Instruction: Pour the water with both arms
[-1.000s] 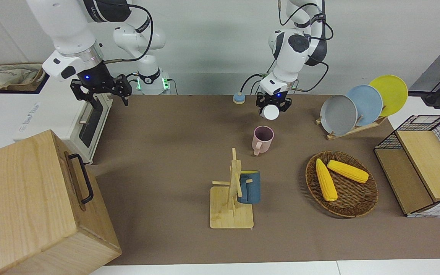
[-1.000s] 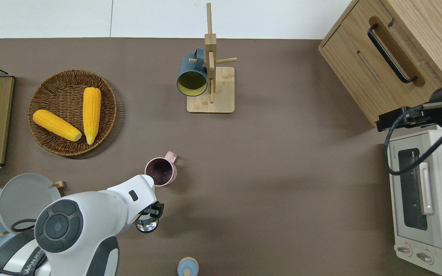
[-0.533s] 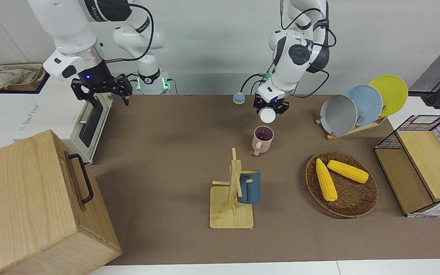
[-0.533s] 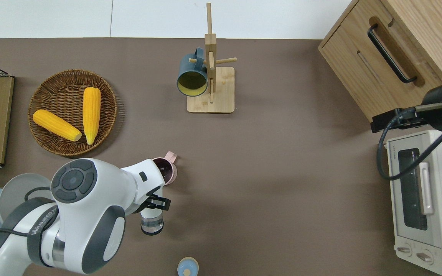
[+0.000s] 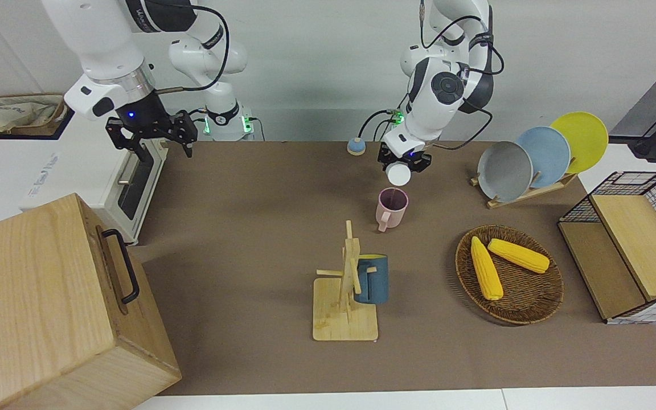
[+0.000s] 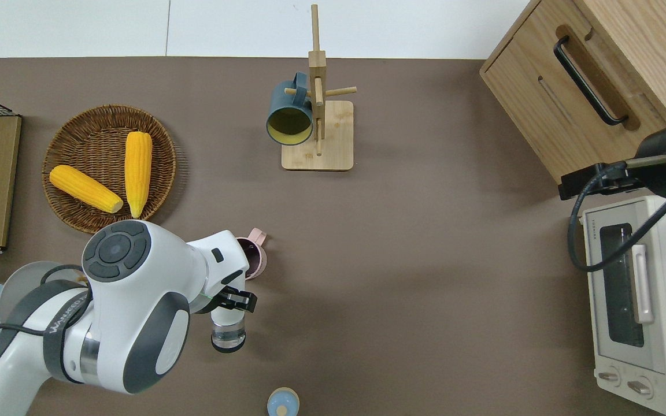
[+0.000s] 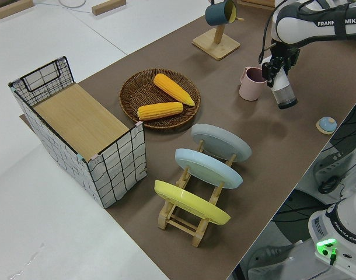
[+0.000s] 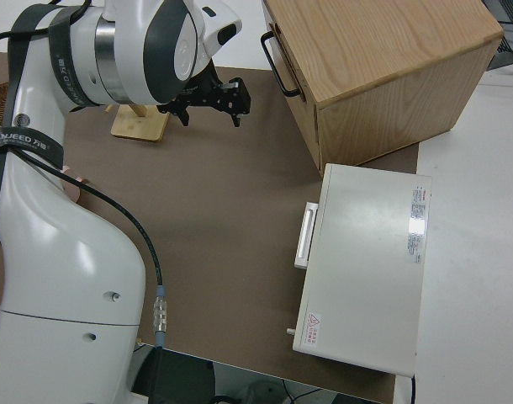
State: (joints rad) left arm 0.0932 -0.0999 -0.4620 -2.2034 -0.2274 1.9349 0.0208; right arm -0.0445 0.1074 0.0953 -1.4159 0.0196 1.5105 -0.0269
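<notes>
My left gripper (image 5: 401, 164) is shut on a clear plastic bottle (image 5: 400, 173), which is tilted with its mouth toward the pink mug (image 5: 392, 206) and its base toward the robots. In the overhead view the left gripper (image 6: 231, 301) holds the bottle (image 6: 228, 332) just robot-side of the mug (image 6: 255, 258), whose rim the arm partly hides. The left side view shows the bottle (image 7: 283, 93) slanting up to the mug (image 7: 251, 84). My right gripper (image 5: 152, 134) is open and empty in the air, over the mat by the toaster oven (image 5: 134, 182).
A blue bottle cap (image 6: 282, 403) lies near the robots' edge. A wooden mug tree (image 6: 317, 133) with a dark blue mug (image 6: 289, 118), a wicker basket (image 6: 73, 127) with two corn cobs, a plate rack (image 5: 533, 191), a wire crate (image 5: 641, 245) and a wooden box (image 5: 49, 307) ring the table.
My left arm has moved only slightly and tipped the bottle a little, mouth toward the pink mug. My right gripper has hardly moved.
</notes>
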